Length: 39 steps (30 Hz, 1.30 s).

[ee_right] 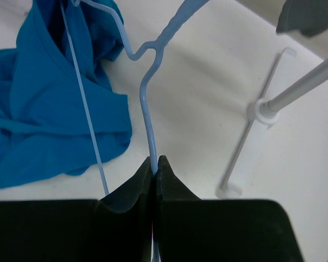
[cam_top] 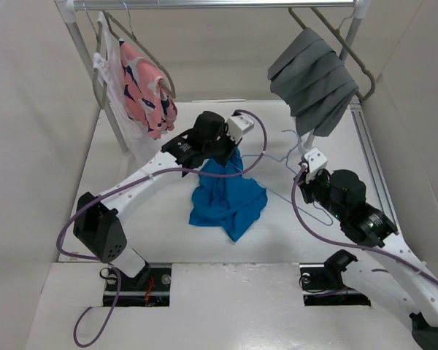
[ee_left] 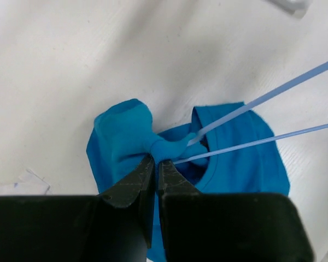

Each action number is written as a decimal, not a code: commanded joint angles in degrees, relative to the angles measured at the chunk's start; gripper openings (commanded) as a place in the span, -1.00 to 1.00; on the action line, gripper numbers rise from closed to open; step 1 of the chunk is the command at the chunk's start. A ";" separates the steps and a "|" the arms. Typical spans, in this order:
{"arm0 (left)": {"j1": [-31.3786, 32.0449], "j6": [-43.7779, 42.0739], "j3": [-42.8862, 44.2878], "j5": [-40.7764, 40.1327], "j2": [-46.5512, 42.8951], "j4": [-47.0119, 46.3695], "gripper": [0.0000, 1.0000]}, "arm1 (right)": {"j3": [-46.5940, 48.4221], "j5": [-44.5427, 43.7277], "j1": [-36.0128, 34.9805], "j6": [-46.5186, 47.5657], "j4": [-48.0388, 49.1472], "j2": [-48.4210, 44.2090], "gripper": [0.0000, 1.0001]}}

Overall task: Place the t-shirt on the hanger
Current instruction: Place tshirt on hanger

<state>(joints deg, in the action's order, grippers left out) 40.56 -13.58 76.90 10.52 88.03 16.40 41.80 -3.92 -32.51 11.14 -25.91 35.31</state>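
Observation:
The bright blue t-shirt (cam_top: pixel 228 200) lies bunched on the white table, partly lifted at its top. My left gripper (cam_top: pixel 228 154) is shut on a gathered fold of the t-shirt (ee_left: pixel 126 136) by the collar, fingertips together (ee_left: pixel 156 159). The light-blue wire hanger (cam_top: pixel 277 194) runs from the shirt to my right gripper (cam_top: pixel 308 179). Two hanger wires (ee_left: pixel 262 101) enter the neck opening beside my left jaws. In the right wrist view my right gripper (ee_right: pixel 154 160) is shut on the hanger (ee_right: pixel 146 117) just below its hook bend, with the t-shirt (ee_right: pixel 38 109) to the left.
A clothes rack (cam_top: pixel 204 4) stands at the back. A pink patterned garment (cam_top: pixel 146 87) hangs at its left and a grey folded cloth (cam_top: pixel 314 76) at its right, on thick hangers. The rack's right pole (ee_right: pixel 295 90) and foot (ee_right: pixel 257 112) are close to my right gripper.

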 commanded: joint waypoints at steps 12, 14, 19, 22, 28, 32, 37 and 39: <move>0.93 10.86 17.14 14.15 -0.31 10.57 -1.00 | 11.81 -6.45 -4.67 7.14 29.86 19.09 -1.00; 0.93 7.98 17.14 15.04 -1.45 12.24 -1.00 | 8.93 -5.66 -4.14 7.15 32.67 19.62 -1.00; 1.46 -6.86 14.16 16.99 -4.96 16.90 -0.50 | -2.06 7.83 0.16 9.17 46.37 18.22 -1.00; 1.46 -16.52 12.93 13.31 -9.78 16.30 0.02 | -7.77 16.46 4.99 11.01 51.83 19.35 -1.00; -0.47 -27.89 -0.68 7.69 -22.35 6.04 0.78 | -14.12 32.21 7.38 14.87 62.12 23.12 -1.00; -3.11 -33.26 -10.70 -0.57 -20.55 -0.03 0.93 | -14.73 35.91 7.99 18.12 62.12 27.70 -1.00; -7.77 -34.49 -13.19 -7.61 -11.23 -3.04 0.90 | -13.41 40.82 9.75 19.70 62.65 35.69 -1.00; -7.77 -35.80 -13.18 -8.59 -8.42 -4.88 0.90 | -12.01 40.84 10.28 20.50 62.65 38.16 -1.00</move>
<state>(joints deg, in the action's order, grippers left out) 33.04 -45.91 64.40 6.31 77.84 15.16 26.74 31.94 -22.85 29.17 31.94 71.79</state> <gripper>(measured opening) 0.952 0.046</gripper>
